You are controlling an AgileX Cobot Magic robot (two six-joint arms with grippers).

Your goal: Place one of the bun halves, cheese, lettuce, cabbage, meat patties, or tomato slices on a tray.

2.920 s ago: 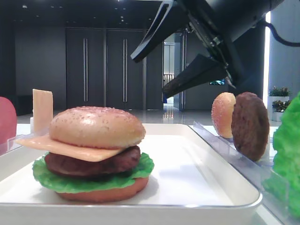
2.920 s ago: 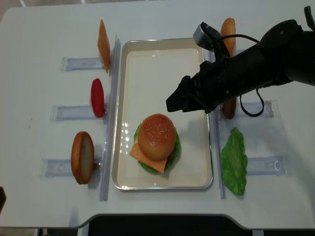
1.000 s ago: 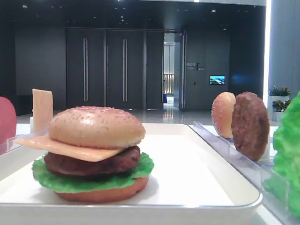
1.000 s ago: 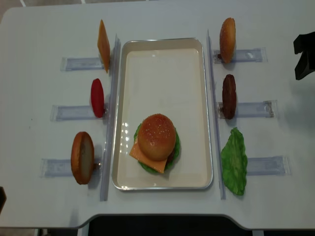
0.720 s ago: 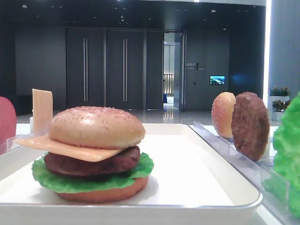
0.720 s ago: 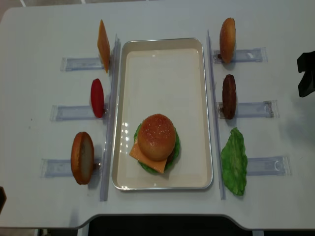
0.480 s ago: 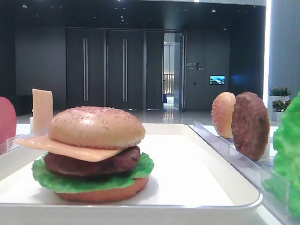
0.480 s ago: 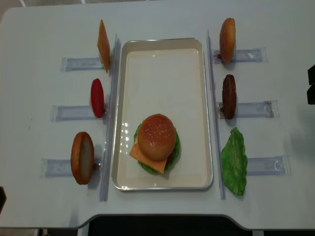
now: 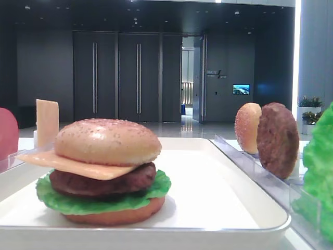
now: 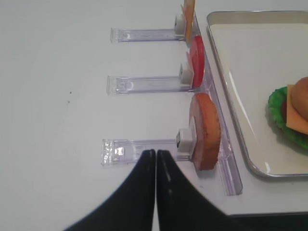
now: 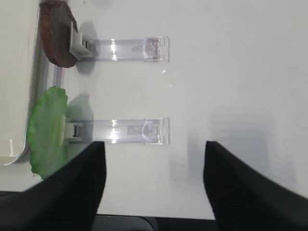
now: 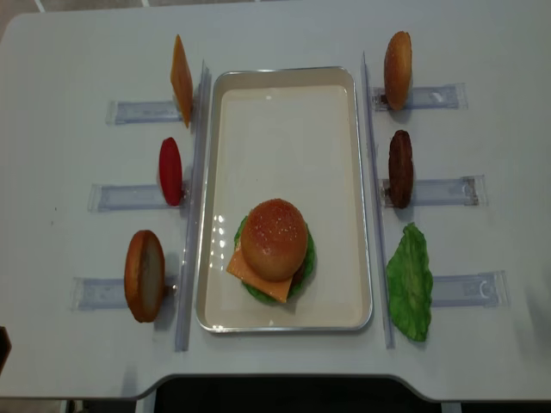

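While both arms hang back at the near edge of the table, the burger already stands complete on the tray [image 12: 284, 103]: a sesame-speckled top bun [image 12: 274, 239] caps a cheese slice [image 12: 251, 274], a meat patty [image 9: 101, 180], a lettuce leaf [image 9: 99, 201] and a reddish bottom bun [image 9: 112, 214], all stacked toward the tray's near end.

By my reading, the stacking looks finished, with nothing left in transit. The spare pieces stand on edge in their clear racks [image 12: 120, 196]: a cheese slice [image 12: 181, 79], a tomato slice [image 12: 170, 170] and a bun half [image 12: 144, 275] on the left, and another bun half [image 12: 397, 70], a patty [image 12: 400, 169] and a lettuce leaf [image 12: 409, 281] on the right. Whether any of them should follow onto the tray, the pictures do not say.

The right gripper [image 11: 151, 187] hovers over bare table just beside the lettuce rack, its jaws spread wide and holding nothing. The left gripper [image 10: 156, 161] sits near the bun half's rack with its 2 fingers pressed together, also empty.

No brand, label or legible writing appears on any piece; a small lit screen [image 9: 241, 89] in the background is too small to read.
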